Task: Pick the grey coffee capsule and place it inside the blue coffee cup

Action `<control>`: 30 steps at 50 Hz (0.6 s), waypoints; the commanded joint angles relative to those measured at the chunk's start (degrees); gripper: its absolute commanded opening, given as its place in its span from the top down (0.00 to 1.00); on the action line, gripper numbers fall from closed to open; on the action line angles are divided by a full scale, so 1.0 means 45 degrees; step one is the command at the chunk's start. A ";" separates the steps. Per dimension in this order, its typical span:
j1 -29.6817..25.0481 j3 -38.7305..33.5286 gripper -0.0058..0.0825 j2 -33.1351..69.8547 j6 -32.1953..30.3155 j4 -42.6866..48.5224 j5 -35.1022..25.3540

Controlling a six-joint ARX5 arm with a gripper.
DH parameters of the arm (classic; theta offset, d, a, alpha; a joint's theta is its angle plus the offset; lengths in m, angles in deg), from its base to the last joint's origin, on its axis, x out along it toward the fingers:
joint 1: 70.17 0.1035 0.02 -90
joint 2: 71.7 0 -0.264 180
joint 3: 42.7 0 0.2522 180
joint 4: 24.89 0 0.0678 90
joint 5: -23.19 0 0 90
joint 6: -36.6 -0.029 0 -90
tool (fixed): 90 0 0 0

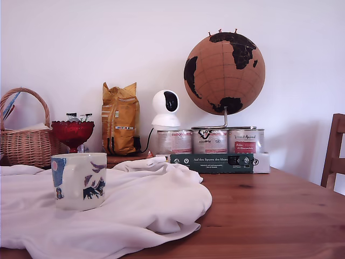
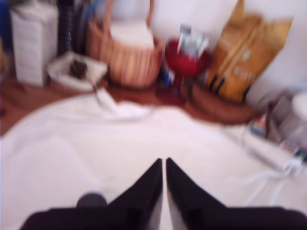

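The blue coffee cup (image 1: 79,180), cream-white with light-blue and dark patches, stands upright on the white cloth (image 1: 140,210) at the exterior view's left. My arm does not appear in that view. The wrist view is blurred. In it my gripper (image 2: 163,161) hovers over the white cloth (image 2: 120,143), its two dark fingers side by side with only a thin slit between them and nothing held. A small dark grey round thing (image 2: 91,199), possibly the grey coffee capsule, lies on the cloth beside one finger, partly hidden by it. The cup is out of the wrist view.
Along the wall stand a wicker basket (image 1: 24,137), a red glass footed bowl (image 1: 72,132), a yellow bag (image 1: 120,118), a white camera (image 1: 165,108), three tins (image 1: 210,141) on a box, and a cork globe (image 1: 225,66). A chair (image 1: 334,151) stands at the exterior view's right.
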 commanded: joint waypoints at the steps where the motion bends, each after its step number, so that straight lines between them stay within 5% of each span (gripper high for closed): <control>1: 0.0010 0.0321 0.41 0.1185 -0.0296 0.0277 -0.0194; 5: 0.0015 0.1030 0.24 0.2297 -0.0374 0.1098 -0.0359; 30: 0.1127 0.5382 0.24 0.7281 -0.0986 0.6018 -0.0758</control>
